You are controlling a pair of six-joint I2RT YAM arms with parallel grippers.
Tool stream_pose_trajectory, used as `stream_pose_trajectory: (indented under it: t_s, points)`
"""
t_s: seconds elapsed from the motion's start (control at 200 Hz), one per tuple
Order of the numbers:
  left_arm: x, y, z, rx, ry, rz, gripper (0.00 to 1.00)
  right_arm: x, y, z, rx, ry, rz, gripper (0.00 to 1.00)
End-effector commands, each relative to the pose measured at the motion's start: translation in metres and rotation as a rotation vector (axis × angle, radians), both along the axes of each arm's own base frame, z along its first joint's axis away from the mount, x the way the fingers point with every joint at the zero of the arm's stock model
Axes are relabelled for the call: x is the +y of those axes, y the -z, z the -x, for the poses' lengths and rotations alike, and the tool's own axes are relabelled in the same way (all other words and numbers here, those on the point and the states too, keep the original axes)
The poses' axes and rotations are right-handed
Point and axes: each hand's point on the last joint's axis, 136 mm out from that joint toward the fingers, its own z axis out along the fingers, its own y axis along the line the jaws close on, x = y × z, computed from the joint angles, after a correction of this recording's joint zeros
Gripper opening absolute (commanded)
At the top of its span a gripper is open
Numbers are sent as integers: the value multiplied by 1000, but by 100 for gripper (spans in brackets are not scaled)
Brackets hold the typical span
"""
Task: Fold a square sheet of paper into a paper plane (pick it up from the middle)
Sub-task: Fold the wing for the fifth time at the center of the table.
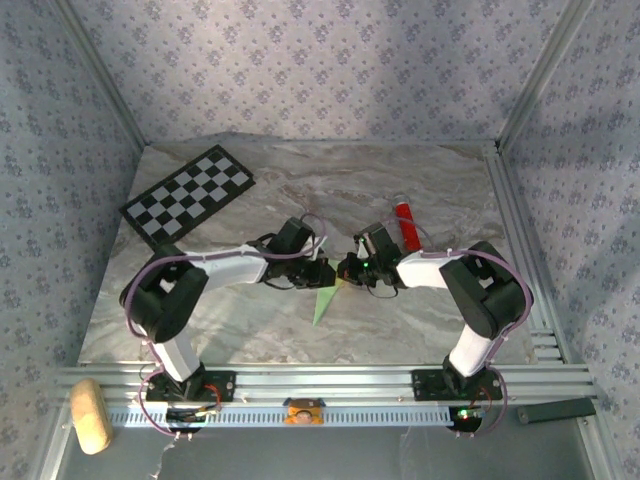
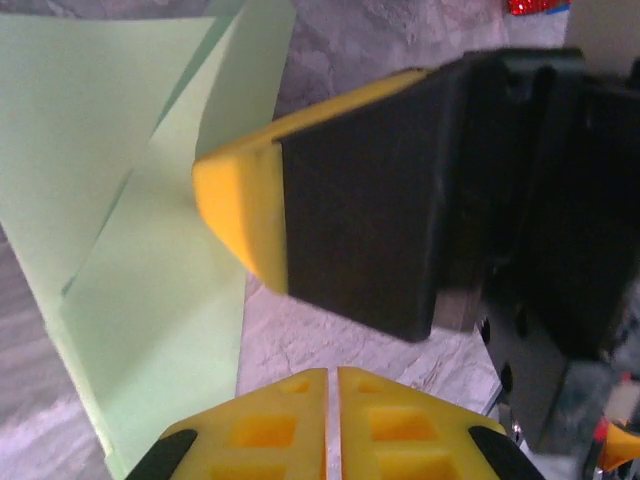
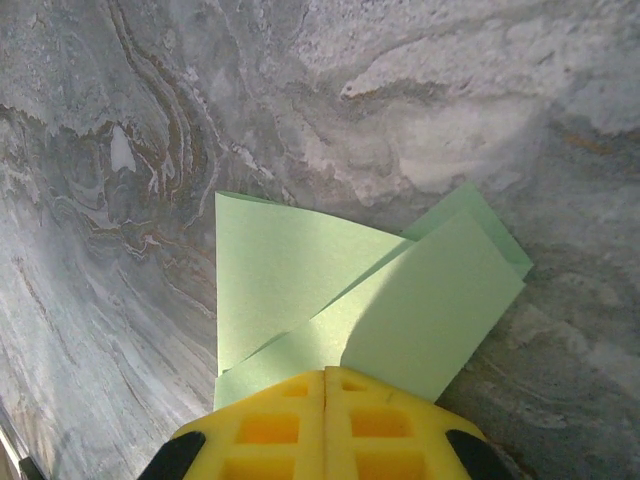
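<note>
Broadly, on my grey marble-patterned table point(image 1: 420, 190) the black-and-white checkerboard card point(image 1: 188, 195) lies at 10 o'clock. The thin light green sheet of paper point(image 1: 324, 304), part-folded to a point, sits at centre. The red cylindrical tube point(image 1: 405, 222) lies at 1 o'clock.

My right gripper point(image 3: 325, 425) has its jaws together on the sheet's edge; I cannot tell whether it is pinching or pressing. My left gripper point(image 2: 332, 420) is closed to a hairline slit with nothing between, and the sheet is at its 9 o'clock.

I judge this a creasing step. One tip should anchor the layers while the other runs along the fold, low and slow, so the flaps don't slip.

From overhead the sheet reads as one slim wedge. The right wrist view shows two overlapping flaps, and the left wrist view shows my right fingertip point(image 2: 235, 210) meeting the fold's edge.
</note>
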Motion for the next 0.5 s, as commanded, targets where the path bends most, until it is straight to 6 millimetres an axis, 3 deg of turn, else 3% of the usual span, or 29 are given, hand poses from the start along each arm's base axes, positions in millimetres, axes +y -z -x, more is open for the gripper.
stream_pose_trajectory:
  t_s: [0.0, 0.2, 0.495]
  points:
    - [-9, 7, -3, 23, 3, 0, 11, -23, 30, 13, 75, 53, 105, 4]
    - [-4, 29, 7, 68, 18, -48, 10, -25, 33, 15, 83, 60, 113, 4]
    - [31, 61, 49, 157, 84, -148, 10, -33, 42, 19, 111, 81, 144, 3]
